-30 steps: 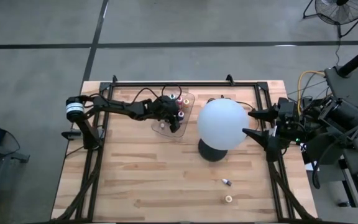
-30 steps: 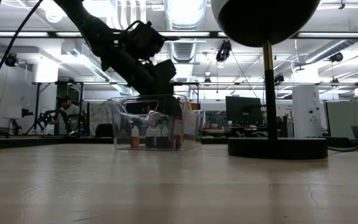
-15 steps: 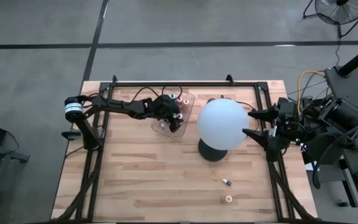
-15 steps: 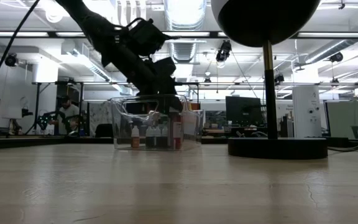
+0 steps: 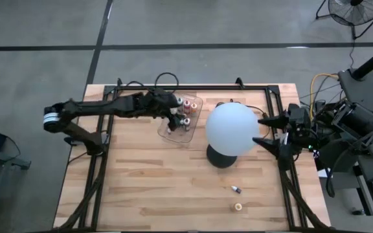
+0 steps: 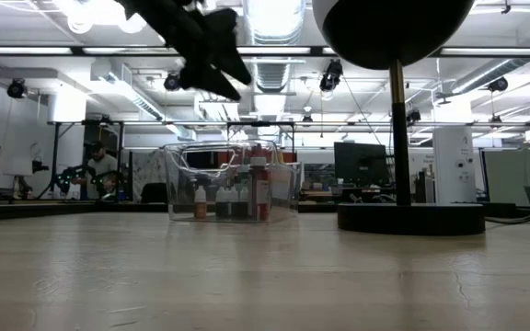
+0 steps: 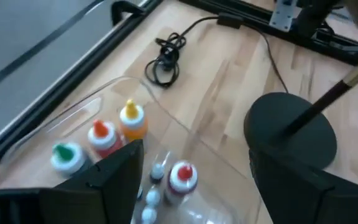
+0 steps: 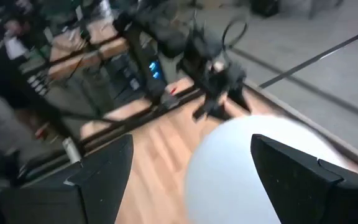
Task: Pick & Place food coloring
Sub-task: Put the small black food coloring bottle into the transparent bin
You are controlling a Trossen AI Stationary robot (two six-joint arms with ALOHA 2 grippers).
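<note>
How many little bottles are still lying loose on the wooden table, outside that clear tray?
2: a small dark vial and, nearer the table's front edge, a small yellowish bottle, both right of centre. The white globe lamp may hide others.

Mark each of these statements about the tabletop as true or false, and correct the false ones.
1. The left gripper is down inside the clear tray. False: it hangs open above the tray, holding nothing.
2. Several small bottles stand in the clear tray. True: an orange-capped bottle and a green-capped bottle stand among them.
3. Two small items lie loose on the table in front of the white globe. True: a dark vial and a yellowish piece.
4. The right gripper grips the globe. False: it waits open beside the globe.
5. The globe sits directly on the wood. False: it stands on a black base with a stem.
</note>
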